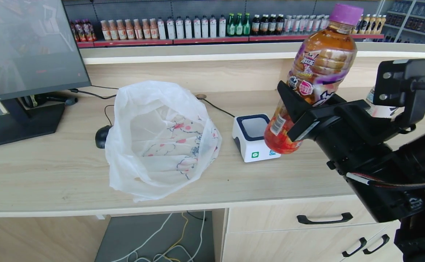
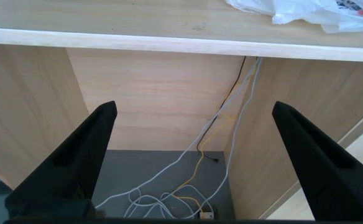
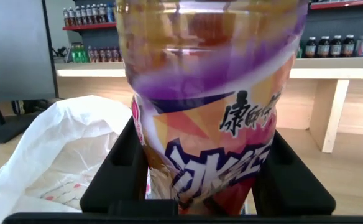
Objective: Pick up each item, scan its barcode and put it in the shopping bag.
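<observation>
My right gripper (image 1: 309, 109) is shut on a bottle of amber drink (image 1: 316, 72) with a purple cap, held upright and slightly tilted in the air, its base just right of and above the white barcode scanner (image 1: 254, 138). The bottle (image 3: 212, 106) sits between the black fingers (image 3: 116, 168) in the right wrist view. The white plastic shopping bag (image 1: 161, 138) stands open on the counter left of the scanner. My left gripper (image 2: 194, 162) is open with nothing in it, about level with the counter edge (image 2: 169, 42) in front of the knee space.
A monitor (image 1: 27, 47) stands at the counter's back left, with a black mouse (image 1: 102, 136) beside the bag. Another bottle (image 1: 380, 107) stands behind my right arm. Drawers (image 1: 325, 218) lie under the counter on the right. Cables (image 2: 188, 186) lie on the floor below.
</observation>
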Controlling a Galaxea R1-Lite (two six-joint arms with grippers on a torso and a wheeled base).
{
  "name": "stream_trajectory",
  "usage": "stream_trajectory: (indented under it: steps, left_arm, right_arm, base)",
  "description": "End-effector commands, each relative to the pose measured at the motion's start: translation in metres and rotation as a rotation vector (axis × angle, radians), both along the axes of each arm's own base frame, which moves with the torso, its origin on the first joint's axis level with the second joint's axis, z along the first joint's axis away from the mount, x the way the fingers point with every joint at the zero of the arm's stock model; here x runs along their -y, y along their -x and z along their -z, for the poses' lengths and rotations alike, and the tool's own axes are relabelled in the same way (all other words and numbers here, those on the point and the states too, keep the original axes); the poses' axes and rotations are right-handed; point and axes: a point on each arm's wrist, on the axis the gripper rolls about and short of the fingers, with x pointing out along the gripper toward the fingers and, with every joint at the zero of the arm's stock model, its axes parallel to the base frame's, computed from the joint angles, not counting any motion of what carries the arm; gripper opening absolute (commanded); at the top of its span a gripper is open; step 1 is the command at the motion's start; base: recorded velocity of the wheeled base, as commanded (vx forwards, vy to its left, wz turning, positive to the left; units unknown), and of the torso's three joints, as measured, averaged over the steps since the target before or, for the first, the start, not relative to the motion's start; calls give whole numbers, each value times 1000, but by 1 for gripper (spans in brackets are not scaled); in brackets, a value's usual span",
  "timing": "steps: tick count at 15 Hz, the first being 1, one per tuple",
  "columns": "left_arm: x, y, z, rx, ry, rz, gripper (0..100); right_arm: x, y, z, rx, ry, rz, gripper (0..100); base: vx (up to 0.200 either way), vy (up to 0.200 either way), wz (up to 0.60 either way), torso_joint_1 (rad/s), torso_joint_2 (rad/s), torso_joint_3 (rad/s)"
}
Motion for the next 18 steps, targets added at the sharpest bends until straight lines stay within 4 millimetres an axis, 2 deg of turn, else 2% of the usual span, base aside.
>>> stream_trajectory:
  steps: [1, 3, 9, 12, 15, 18]
  left_arm:
    - [0, 0, 0, 1, 0, -1, 100]
    - [0, 0, 0, 1, 0, -1, 100]
    - [0, 0, 0, 1, 0, -1, 100]
    - [0, 0, 0, 1, 0, -1, 100]
    - [0, 0, 0, 1, 0, -1, 100]
    - [0, 0, 0, 1, 0, -1, 100]
  right_arm:
    - [0, 0, 0, 1, 3, 3, 0]
    - [1, -2, 4, -6, 21, 5, 0]
    - [-19, -24, 10, 58, 186, 92, 0]
    - [-33, -42, 2, 120, 243, 158, 0]
    - [-43, -58, 7, 146, 309, 203, 0]
    - [-38, -65, 8, 153, 371, 251, 0]
  base:
    - [0, 0, 0, 0, 0, 0]
    - [0, 0, 0, 0, 0, 0]
    - [0, 0, 0, 0, 0, 0]
    - [0, 0, 0, 0, 0, 0]
    - [0, 0, 0, 0, 0, 0]
    - [0, 0, 0, 0, 0, 0]
